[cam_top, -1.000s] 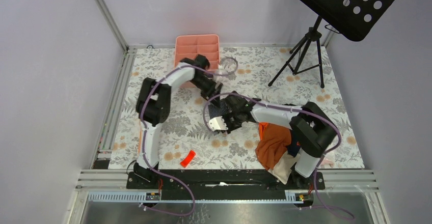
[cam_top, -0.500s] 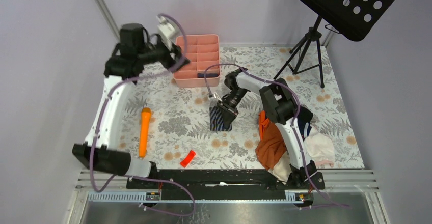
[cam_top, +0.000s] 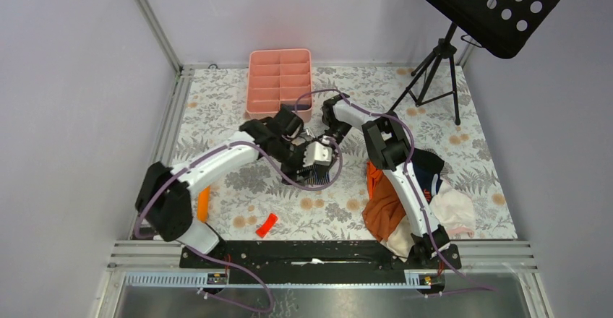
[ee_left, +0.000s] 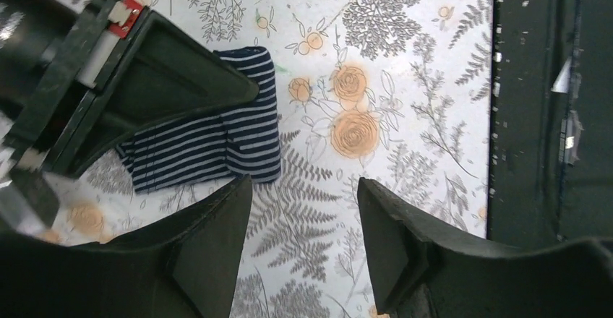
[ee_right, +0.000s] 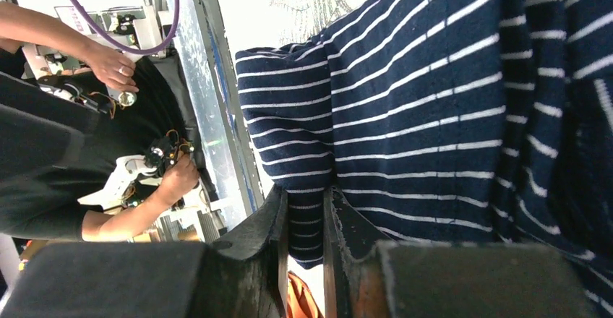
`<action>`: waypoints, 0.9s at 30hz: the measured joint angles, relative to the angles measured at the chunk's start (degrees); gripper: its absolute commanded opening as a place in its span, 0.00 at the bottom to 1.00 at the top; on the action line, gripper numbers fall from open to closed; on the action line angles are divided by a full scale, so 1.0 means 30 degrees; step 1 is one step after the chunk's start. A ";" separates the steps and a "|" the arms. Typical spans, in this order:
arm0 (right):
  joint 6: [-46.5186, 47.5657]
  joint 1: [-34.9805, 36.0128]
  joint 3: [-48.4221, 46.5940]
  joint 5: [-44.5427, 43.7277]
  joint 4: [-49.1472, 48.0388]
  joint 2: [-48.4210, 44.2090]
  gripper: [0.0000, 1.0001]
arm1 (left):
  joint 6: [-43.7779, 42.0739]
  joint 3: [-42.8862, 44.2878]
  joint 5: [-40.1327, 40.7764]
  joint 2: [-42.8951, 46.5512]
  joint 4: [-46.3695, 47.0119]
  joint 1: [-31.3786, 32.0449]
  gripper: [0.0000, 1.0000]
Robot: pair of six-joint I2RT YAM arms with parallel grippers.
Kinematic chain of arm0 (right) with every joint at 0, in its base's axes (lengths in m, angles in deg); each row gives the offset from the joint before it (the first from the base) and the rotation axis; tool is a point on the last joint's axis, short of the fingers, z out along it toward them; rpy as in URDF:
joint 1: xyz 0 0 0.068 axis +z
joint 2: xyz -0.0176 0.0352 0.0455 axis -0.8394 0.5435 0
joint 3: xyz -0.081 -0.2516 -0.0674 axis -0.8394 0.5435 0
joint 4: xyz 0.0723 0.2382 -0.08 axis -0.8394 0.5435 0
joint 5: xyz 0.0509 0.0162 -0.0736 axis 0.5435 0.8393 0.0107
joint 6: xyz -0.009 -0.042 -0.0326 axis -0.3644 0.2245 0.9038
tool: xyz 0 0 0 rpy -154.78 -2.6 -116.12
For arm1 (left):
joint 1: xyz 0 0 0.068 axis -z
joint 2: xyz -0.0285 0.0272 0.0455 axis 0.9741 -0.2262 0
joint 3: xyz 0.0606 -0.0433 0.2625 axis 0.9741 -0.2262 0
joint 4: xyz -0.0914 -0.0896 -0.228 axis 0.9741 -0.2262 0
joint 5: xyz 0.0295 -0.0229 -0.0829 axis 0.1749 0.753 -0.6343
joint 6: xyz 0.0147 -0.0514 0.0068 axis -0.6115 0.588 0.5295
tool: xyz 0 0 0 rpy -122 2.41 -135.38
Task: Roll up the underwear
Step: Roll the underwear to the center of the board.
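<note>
The dark navy underwear with thin white stripes (cam_top: 320, 179) lies partly folded on the floral table top in the middle. My right gripper (cam_top: 323, 157) reaches down from the far side and is shut on a fold of it; in the right wrist view the jaws (ee_right: 305, 202) pinch the striped cloth (ee_right: 405, 101). My left gripper (cam_top: 299, 168) hangs open and empty just left of it. In the left wrist view it (ee_left: 303, 202) is just short of the striped underwear (ee_left: 217, 141). The plain navy pair is not clearly visible.
A pink divided tray (cam_top: 280, 83) stands at the back. A pile of clothes with an orange garment (cam_top: 385, 204) lies at the right front. An orange tool (cam_top: 203, 202) lies partly under my left arm, a small red piece (cam_top: 266, 224) near the front edge, a tripod (cam_top: 432, 72) at the back right.
My left arm was raised at the far left half a second ago and now reaches lower beside the striped underwear. My right gripper has stayed at the underwear.
</note>
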 measured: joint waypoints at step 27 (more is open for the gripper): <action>-0.0342 -0.0080 0.0219 0.0007 -0.0087 -0.0007 0.07 | 0.1996 -0.2820 0.1617 -0.2120 0.6353 0.0707 0.58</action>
